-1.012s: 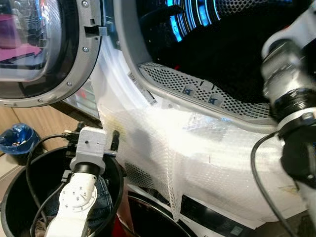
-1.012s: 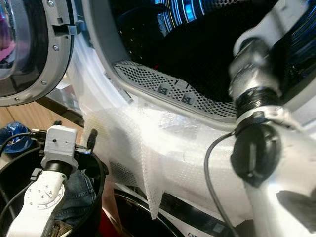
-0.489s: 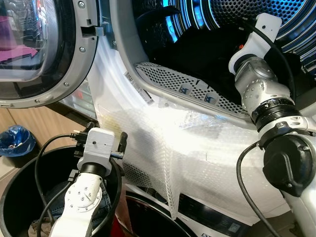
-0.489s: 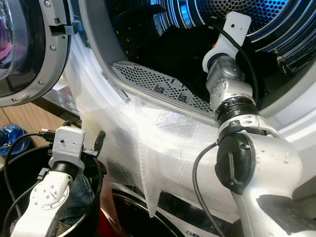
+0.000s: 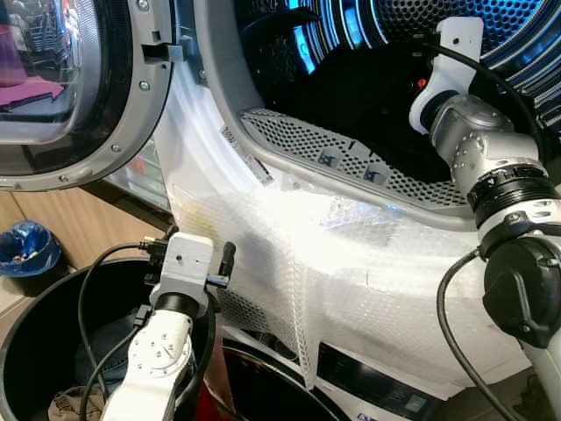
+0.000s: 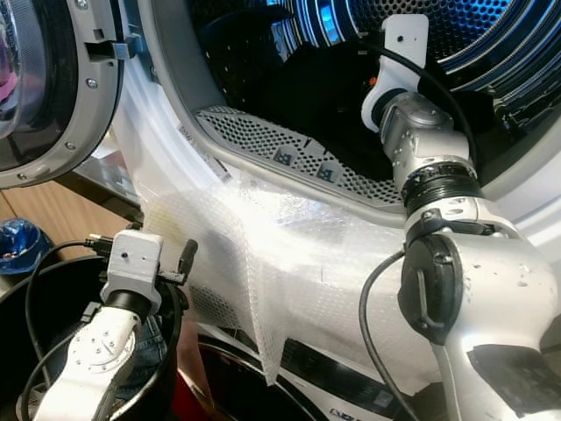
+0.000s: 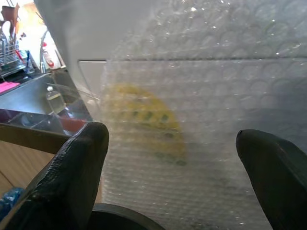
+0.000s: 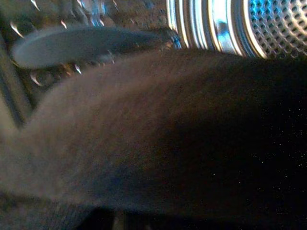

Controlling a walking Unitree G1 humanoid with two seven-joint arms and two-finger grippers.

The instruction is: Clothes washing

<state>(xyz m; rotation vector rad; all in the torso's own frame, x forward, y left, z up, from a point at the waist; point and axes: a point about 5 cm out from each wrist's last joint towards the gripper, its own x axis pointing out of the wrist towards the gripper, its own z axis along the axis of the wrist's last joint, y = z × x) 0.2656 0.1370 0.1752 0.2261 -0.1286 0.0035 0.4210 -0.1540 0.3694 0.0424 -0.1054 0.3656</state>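
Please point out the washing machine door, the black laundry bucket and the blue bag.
washing machine door (image 5: 131, 114), left eye view, on its grey frame.
black laundry bucket (image 5: 26, 311), left eye view, on its rim.
blue bag (image 5: 26, 246), left eye view, on its crumpled top.

Silver-white jointed arms, black elbow housings, looping black cables — left gripper (image 7: 172, 182) fingers matte black

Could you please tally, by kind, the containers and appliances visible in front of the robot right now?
Washing machine with its door open: 1
Black laundry bin beside the left gripper: 1
Small bin with blue liner on the floor: 1
Total: 3
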